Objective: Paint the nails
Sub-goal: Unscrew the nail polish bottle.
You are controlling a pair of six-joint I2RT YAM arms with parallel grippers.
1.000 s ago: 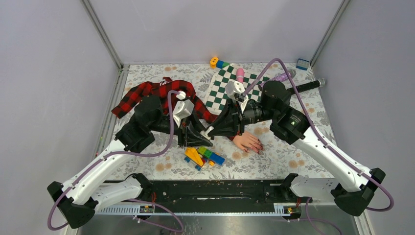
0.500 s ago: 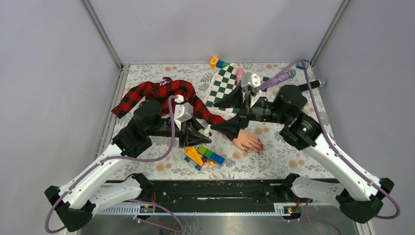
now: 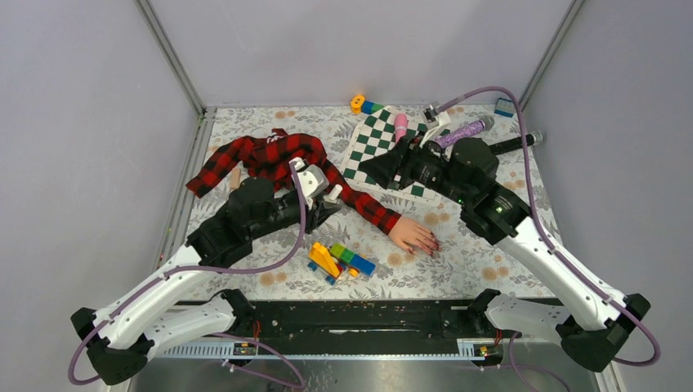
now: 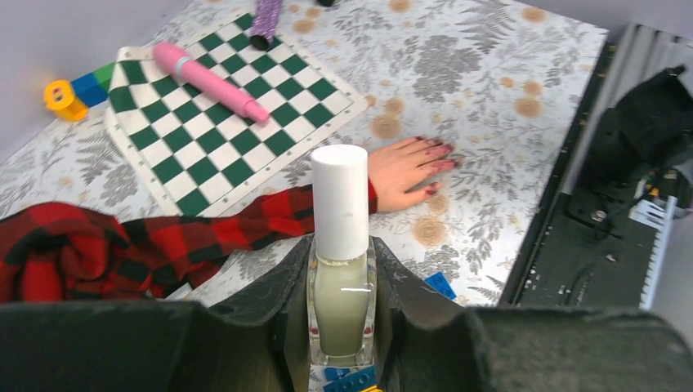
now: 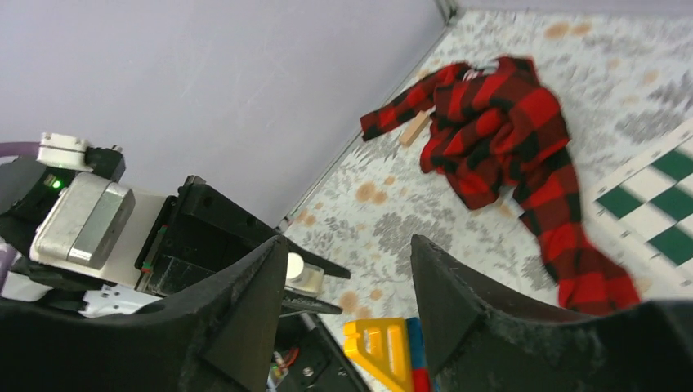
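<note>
1. My left gripper (image 4: pixel 341 322) is clamped tight on a small pale glass bottle with a tall white cap (image 4: pixel 341 245).
2. In the left wrist view the bottle stands upright at the bottom middle. One dark finger presses on each side of it.
3. In the top view this gripper sits a bit left of the middle, just beside the red-and-black plaid sleeve (image 3: pixel 369 210).
4. My right gripper (image 5: pixel 350 261) has its two dark fingers spread apart, and there is nothing between them.
5. In the top view the right gripper is in the upper middle, over the green-and-white checked board (image 3: pixel 368 139).
6. The small shiny dark-red nails (image 4: pixel 444 149) are on a pale pink dummy hand (image 4: pixel 400 167) that pokes out of the plaid sleeve.
7. The hand lies flat, palm down, on the flowery table cover (image 3: pixel 490 245). In the top view it is a little below and right of the middle.
8. Both grippers are apart from the hand.
9. A pile of bright toy blocks (image 3: pixel 339 260) lies near the hand, to its left in the top view.
10. A pink tube (image 4: pixel 208 77) lies on the checked board.
</note>
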